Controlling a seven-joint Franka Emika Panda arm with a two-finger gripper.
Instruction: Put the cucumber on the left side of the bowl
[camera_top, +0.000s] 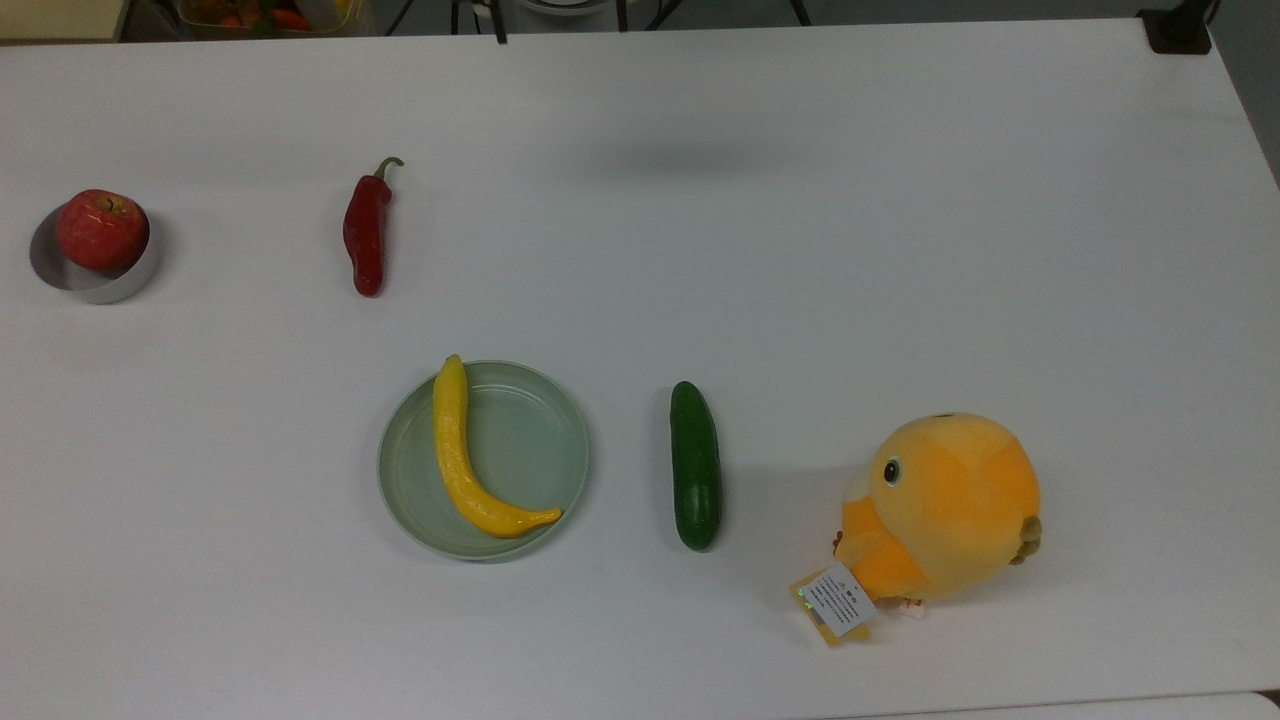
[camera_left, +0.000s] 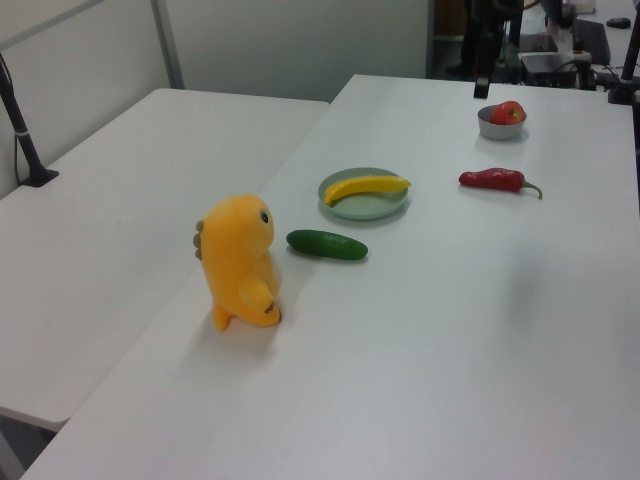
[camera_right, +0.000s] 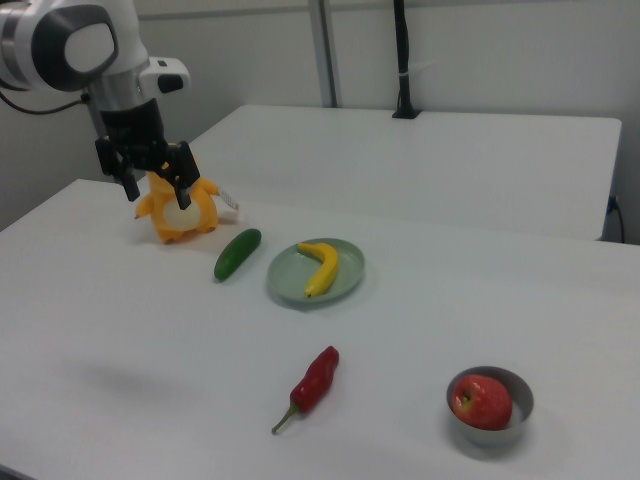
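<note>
My gripper (camera_right: 158, 188) hangs open above the white table (camera_top: 900, 250). The cucumber (camera_top: 695, 465) lies between the green dish (camera_top: 560, 440) and plush toy (camera_top: 945, 505), well apart from the bowl (camera_top: 95, 285); a second table (camera_right: 450, 160) stands behind.

One cucumber (camera_top: 695, 465), one bowl (camera_top: 92, 270) (one apple (camera_top: 101, 229) inside), one chili (camera_top: 366, 232), one green dish (camera_top: 484, 460), one yellow fruit (camera_top: 467, 455), one plush toy (camera_top: 940, 507).

Left view: cucumber (camera_left: 327, 244) lies flat on the white counter (camera_left: 480, 320), between plush (camera_left: 240, 262) and green dish (camera_left: 364, 194) holding a yellow fruit (camera_left: 366, 186). Chili (camera_left: 497, 180) sits further right. Bowl (camera_left: 499, 124) with apple (camera_left: 509, 112) sits far back, well apart from cucumber.
</note>
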